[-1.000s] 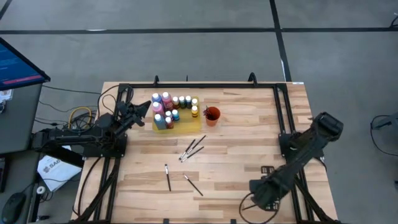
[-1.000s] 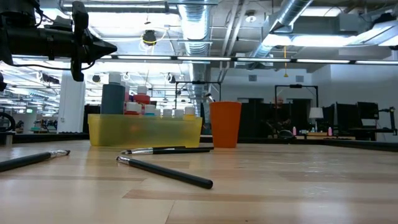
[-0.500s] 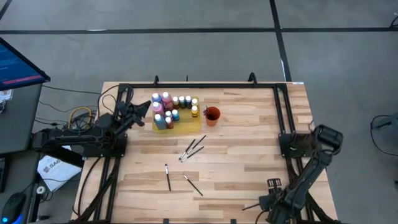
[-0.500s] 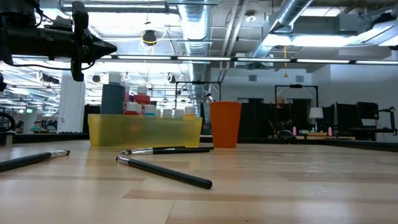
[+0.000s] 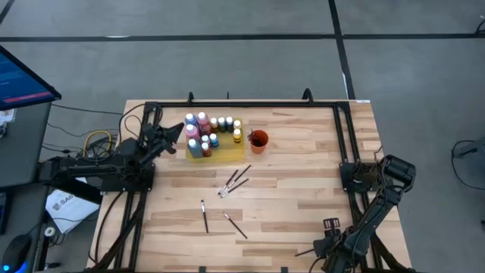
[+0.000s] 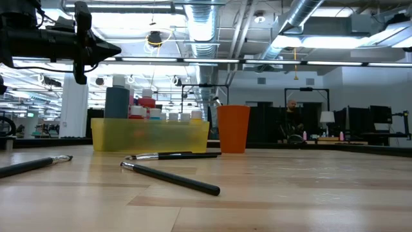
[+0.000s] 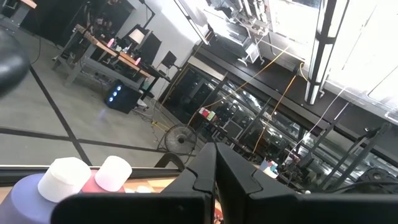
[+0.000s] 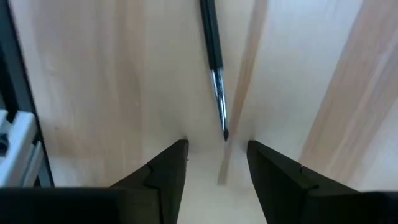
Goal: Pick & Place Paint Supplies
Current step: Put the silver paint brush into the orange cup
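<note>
We see the right hand [image 8: 216, 163] partly open, low over the counter [image 5: 303, 182] near edge; a brush [image 8: 213, 59] lies just ahead, its long axis pointing tip-first into the gap.

Light butcher-block wooden table [image 5: 288, 182] with a black metal frame round its edges. A yellow rectangular tray [image 5: 227, 152] full of small paint bottles [image 5: 203, 130] sits right in front of the left gripper [image 5: 176, 133]. Just past it stands a small orange-red cup [image 5: 258, 141]. Thin dark brushes [image 5: 235, 180] lie loose mid-table, and another brush [image 8: 215, 68] lies right at the right gripper [image 8: 214, 165], whose fingers are partly open.
</note>
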{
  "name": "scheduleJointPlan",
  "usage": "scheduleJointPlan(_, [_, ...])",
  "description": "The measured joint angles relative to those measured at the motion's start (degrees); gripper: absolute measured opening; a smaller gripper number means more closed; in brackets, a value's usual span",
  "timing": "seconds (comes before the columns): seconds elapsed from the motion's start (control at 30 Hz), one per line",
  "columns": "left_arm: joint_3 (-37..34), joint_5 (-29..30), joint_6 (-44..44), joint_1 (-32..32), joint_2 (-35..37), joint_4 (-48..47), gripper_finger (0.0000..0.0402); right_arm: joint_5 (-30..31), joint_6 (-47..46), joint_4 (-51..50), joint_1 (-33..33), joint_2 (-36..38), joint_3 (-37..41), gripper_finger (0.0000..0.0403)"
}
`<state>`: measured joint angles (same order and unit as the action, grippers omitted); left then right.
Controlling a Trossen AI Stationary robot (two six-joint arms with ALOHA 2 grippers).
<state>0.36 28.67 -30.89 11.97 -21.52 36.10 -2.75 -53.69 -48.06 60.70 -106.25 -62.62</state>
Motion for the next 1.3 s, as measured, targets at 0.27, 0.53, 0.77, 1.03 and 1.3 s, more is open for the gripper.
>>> scheduleJointPlan(0.27, [0.0,0.0,0.0,0.0,0.0,0.0,0.0001,1.4,1.0,2.0,-0.5,0.1,0.0,0.0148])
scheduleJointPlan(0.53, [0.0,0.0,0.0,0.0,0.0,0.0,0.0001,2.0,1.8,2.6,-0.7,0.3,0.6,0.0071])
scheduleJointPlan(0.77, [0.0,0.0,0.0,0.0,0.0,0.0,0.0001,1.7,1.7,2.7,-1.1,0.3,1.6,0.0005])
scheduleJointPlan(1.03, [0.0,0.0,0.0,0.0,0.0,0.0,0.0001,2.5,4.8,1.9,-4.4,-0.1,-0.7,0.0001])
scheduleJointPlan(1.3, [0.0,0.0,0.0,0.0,0.0,0.0,0.0001,5.5,12.8,-1.4,-10.5,-0.2,-4.4,0.0])
